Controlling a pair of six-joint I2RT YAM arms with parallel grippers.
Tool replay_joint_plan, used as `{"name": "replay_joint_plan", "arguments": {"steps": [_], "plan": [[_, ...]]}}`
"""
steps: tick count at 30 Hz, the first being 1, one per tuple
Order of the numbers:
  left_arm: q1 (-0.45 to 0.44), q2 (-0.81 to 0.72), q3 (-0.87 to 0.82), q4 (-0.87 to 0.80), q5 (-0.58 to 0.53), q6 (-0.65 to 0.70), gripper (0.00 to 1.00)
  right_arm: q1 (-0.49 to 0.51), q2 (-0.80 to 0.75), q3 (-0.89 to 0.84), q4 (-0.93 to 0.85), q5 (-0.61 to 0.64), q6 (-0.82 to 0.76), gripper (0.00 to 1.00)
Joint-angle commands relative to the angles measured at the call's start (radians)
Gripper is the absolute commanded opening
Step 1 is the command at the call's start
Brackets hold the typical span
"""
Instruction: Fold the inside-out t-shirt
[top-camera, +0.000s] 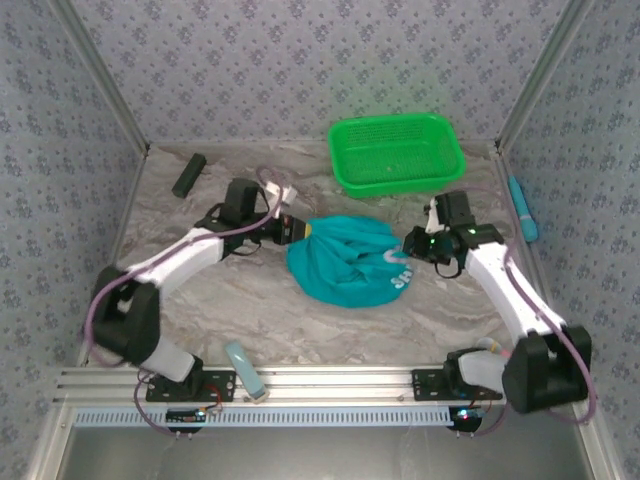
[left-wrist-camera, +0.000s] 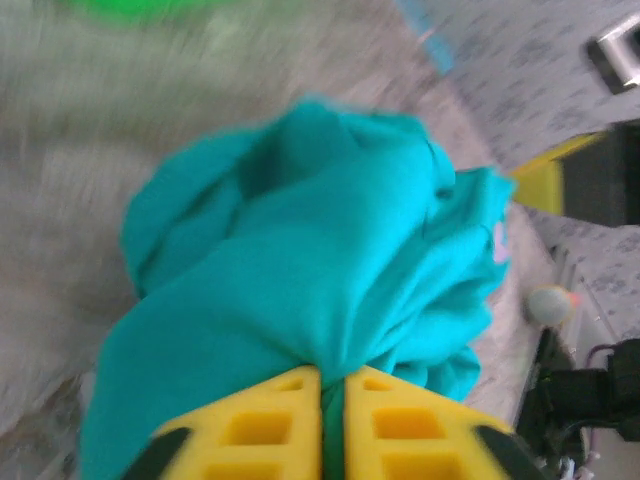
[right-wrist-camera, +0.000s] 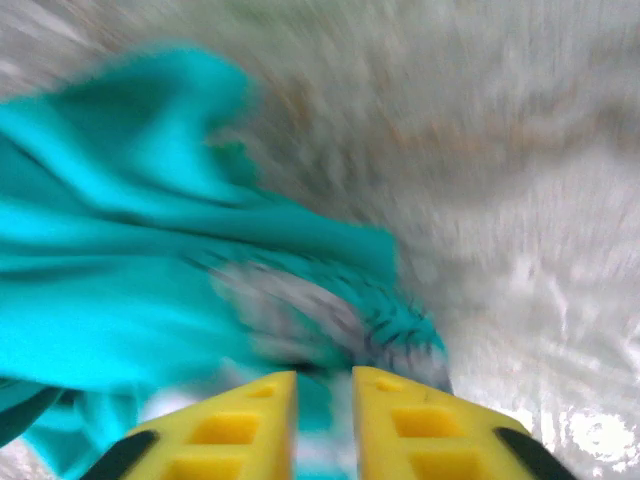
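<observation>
The inside-out t-shirt (top-camera: 345, 262) lies bunched in a teal heap at the middle of the table. My left gripper (top-camera: 297, 230) is at the heap's left edge. In the left wrist view its yellow fingers (left-wrist-camera: 270, 420) are shut on a gathered fold of the t-shirt (left-wrist-camera: 320, 250), with cloth squeezed between them (left-wrist-camera: 333, 385). My right gripper (top-camera: 410, 245) is at the heap's right edge, by a whitish printed patch. In the blurred right wrist view it (right-wrist-camera: 324, 385) stands narrowly open, and the t-shirt (right-wrist-camera: 130, 300) lies loose under the gap.
A bright green mesh basket (top-camera: 390, 122) stands at the back right, just behind the shirt. A black block (top-camera: 188, 175) lies at the back left. A pale blue object (top-camera: 243, 368) rests on the near rail. Bare marbled table (top-camera: 230, 300) surrounds the heap.
</observation>
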Motion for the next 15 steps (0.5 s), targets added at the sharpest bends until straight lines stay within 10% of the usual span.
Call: {"name": "replay_joint_plan", "arguments": {"steps": [1,15], "plan": [[0.001,0.068,-0.071,0.025,0.059,-0.065,0.25,0.053,0.009,-0.014,-0.103,0.091,-0.003,0.39],[-0.201,-0.064,0.051,-0.161,-0.216,-0.028,0.42,0.359,0.116,0.103,0.128,0.108,0.006,0.48]]}}
